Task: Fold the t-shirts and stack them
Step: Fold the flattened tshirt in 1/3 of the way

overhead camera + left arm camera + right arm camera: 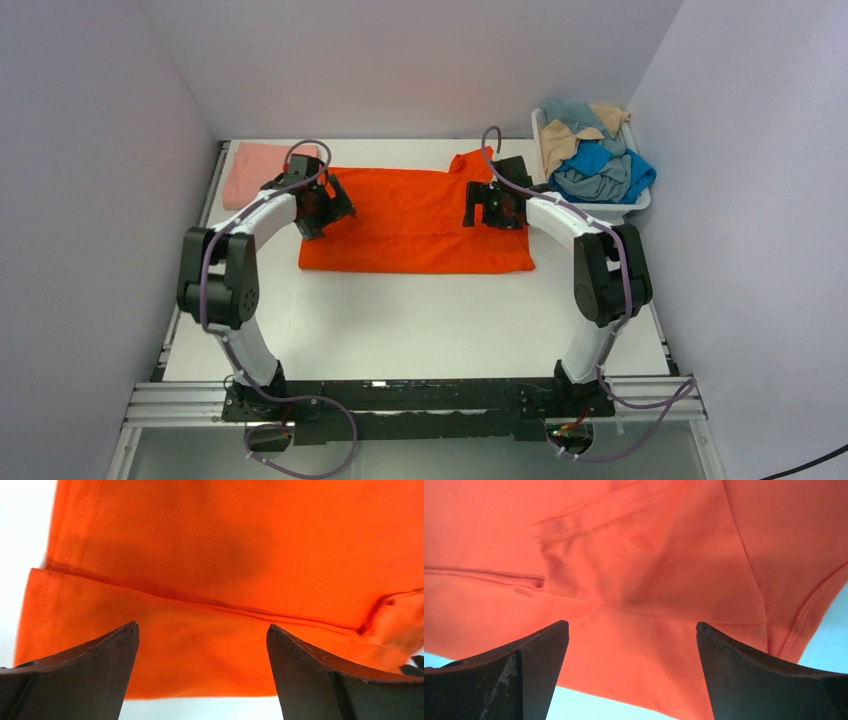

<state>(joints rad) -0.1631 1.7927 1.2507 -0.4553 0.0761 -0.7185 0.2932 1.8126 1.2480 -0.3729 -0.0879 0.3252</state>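
Note:
A bright orange t-shirt (415, 230) lies folded lengthwise into a wide band across the table's middle. My left gripper (328, 208) hangs over its left end, jaws open and empty. In the left wrist view the orange cloth (225, 555) shows a fold edge between the spread fingers of that gripper (202, 630). My right gripper (492, 205) is over the shirt's right end near the collar, also open. The right wrist view shows a folded-in sleeve (644, 555) beyond this gripper (632, 625). A salmon-pink t-shirt (262, 172) lies folded at the back left.
A white plastic basket (620, 212) stands at the back right, holding a heap of blue, grey-blue and tan t-shirts (595, 160). Grey walls close in the left, back and right sides. The arm bases sit on a rail (420, 395) at the near edge.

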